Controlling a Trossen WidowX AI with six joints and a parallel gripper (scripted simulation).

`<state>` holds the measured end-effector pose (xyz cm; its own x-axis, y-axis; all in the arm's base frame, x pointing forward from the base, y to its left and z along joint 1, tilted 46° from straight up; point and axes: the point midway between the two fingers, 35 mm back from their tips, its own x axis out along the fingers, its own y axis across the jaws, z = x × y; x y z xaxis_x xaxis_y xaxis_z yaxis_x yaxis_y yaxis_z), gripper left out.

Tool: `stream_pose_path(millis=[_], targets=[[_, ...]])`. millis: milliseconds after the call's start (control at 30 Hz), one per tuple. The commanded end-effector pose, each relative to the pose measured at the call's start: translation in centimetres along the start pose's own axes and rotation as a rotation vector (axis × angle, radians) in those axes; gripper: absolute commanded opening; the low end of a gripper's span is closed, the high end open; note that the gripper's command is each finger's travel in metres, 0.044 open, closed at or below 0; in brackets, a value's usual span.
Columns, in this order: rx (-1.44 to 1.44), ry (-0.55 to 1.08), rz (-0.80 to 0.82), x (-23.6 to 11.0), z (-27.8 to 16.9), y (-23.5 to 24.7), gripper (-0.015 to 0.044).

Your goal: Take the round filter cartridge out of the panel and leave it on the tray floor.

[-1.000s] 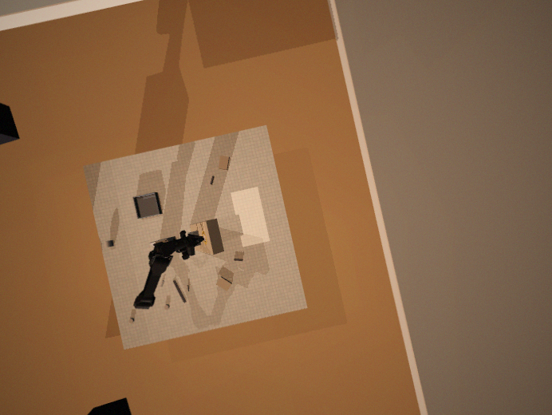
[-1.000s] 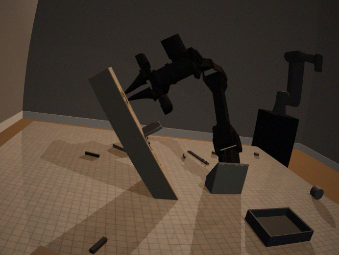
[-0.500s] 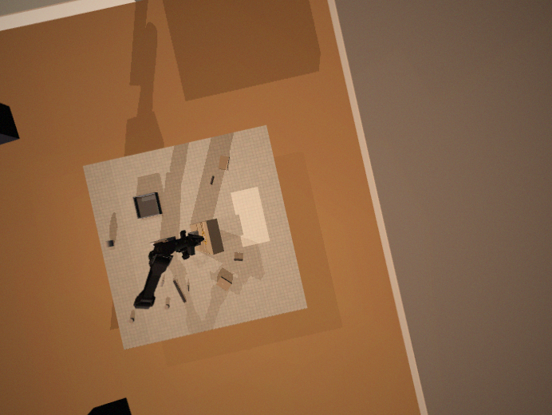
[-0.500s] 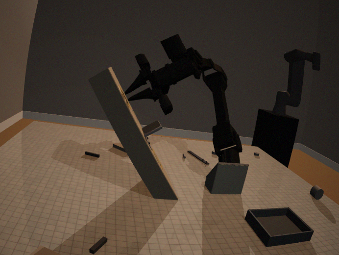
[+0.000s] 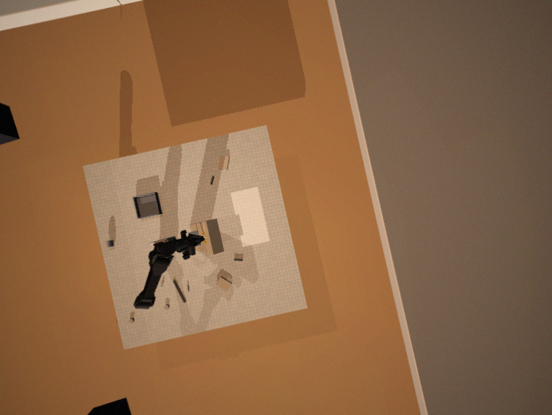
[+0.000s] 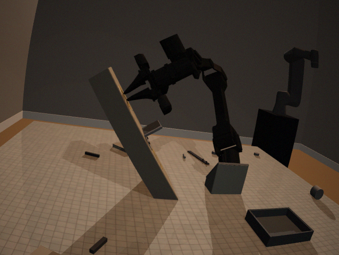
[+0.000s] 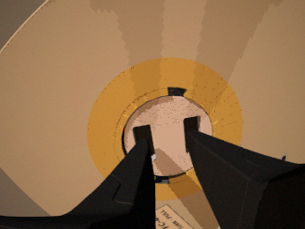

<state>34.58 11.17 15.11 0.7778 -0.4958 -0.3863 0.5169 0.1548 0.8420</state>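
The gripper (image 7: 166,132) stands partly spread, pinching nothing — each fingertip (image 7: 142,135) is sunk in a slot of the round filter cartridge (image 7: 167,115), which sits flush in the tilted service panel (image 6: 128,137), inside an orange ring (image 7: 106,129). The dark tray (image 6: 279,226) lies on the worktop (image 6: 54,191), well apart.

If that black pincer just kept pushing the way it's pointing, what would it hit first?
The pincer points straight at the round filter cartridge in the tilted service panel. Its fingertips already seem to sit in the cartridge's two slots, so it would likely press against the slot bottoms; depth is unclear.
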Motion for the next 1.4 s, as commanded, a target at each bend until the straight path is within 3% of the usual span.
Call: stream_pose_path(millis=[0,1367], targets=[[-0.003,0.005,-0.002,0.1,-0.1,-0.1,0.0091],[-0.003,0.005,-0.001,1.6,-0.1,-0.1,0.0091]])
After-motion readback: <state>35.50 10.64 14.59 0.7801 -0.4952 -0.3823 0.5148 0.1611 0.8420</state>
